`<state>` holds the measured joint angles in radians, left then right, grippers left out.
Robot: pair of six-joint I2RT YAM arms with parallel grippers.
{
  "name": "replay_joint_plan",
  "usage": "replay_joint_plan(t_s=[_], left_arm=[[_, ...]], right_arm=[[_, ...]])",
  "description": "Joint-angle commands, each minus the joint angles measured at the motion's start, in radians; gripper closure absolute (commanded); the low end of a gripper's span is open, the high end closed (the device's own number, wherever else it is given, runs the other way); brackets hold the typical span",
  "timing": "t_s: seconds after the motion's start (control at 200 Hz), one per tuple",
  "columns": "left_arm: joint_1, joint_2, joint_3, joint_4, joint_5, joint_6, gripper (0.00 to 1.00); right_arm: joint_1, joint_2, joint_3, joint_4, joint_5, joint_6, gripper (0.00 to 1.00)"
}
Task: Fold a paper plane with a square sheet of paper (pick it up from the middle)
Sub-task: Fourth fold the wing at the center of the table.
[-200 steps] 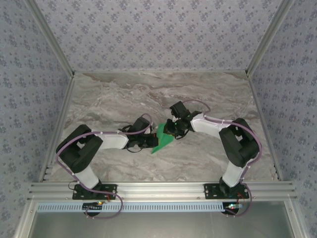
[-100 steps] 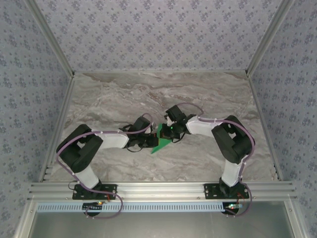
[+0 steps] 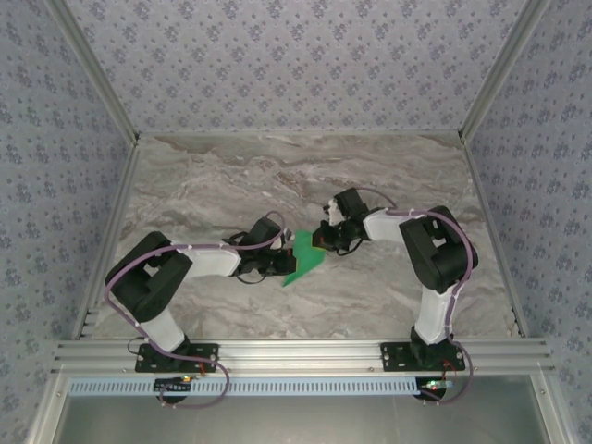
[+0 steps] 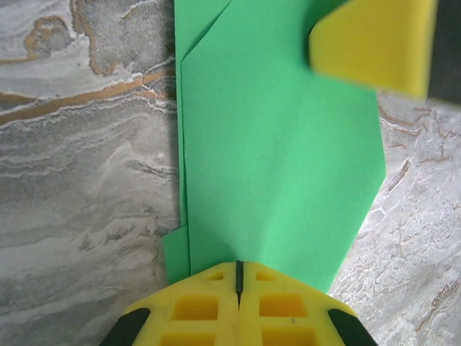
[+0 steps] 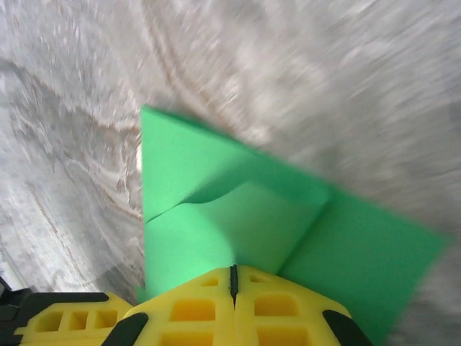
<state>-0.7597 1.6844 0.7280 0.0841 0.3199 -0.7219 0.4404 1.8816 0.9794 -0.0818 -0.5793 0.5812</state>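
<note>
Centrally on the marbled table [image 3: 231,176], the green paper sheet [image 3: 303,256] lay partly folded into a narrow pointed shape, with its tip directed toward the near edge and to the left. The left gripper [image 3: 280,265] sat at the sheet's left side and the right gripper [image 3: 324,242] at its far right corner, the two tools facing each other across the paper. In the left wrist view, the left gripper's jaws were fully closed, pad against pad with only a thin seam between them. Their tips met the near edge of the sheet, and a folded flap edge ran along the sheet's left side. A yellow pad [image 4: 371,43] of the right gripper sat over the far corner of the sheet. In the right wrist view, the right gripper's jaws were likewise closed tight, with the tips on the paper, where one flap rose slightly from the layer beneath. Whether either tool pinched the paper or merely pressed on it could not be determined
</note>
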Motion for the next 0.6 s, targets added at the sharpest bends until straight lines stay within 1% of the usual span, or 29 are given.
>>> replay_joint_plan(t_s=[0.0,0.095,0.19,0.245,0.385,0.475,0.505,0.595], left_arm=[[-0.012,0.060,-0.073,-0.215,-0.016,0.024,1.00],[-0.015,0.058,-0.067,-0.209,-0.014,0.026,1.00],[-0.014,0.057,-0.056,-0.208,-0.019,0.026,1.00],[-0.015,0.058,-0.050,-0.208,-0.025,0.024,1.00],[-0.014,0.065,-0.043,-0.207,-0.035,0.019,1.00],[-0.014,0.067,-0.042,-0.205,-0.035,0.018,1.00],[-0.014,0.067,-0.041,-0.205,-0.035,0.018,1.00],[-0.013,0.067,-0.040,-0.208,-0.035,0.020,1.00]], right_arm=[[-0.113,0.063,0.047,-0.005,0.115,-0.049,0.98],[-0.161,0.067,0.094,-0.028,0.103,-0.046,0.98],[-0.157,0.005,0.093,-0.012,0.051,-0.039,0.98],[-0.129,-0.050,0.064,0.018,0.036,-0.025,0.98],[-0.024,-0.170,-0.034,0.086,0.071,0.027,0.98],[0.048,-0.166,-0.061,0.091,0.084,0.040,0.98],[0.070,-0.158,-0.071,0.099,0.090,0.072,0.98],[0.117,-0.119,-0.080,0.121,0.088,0.089,0.98]])
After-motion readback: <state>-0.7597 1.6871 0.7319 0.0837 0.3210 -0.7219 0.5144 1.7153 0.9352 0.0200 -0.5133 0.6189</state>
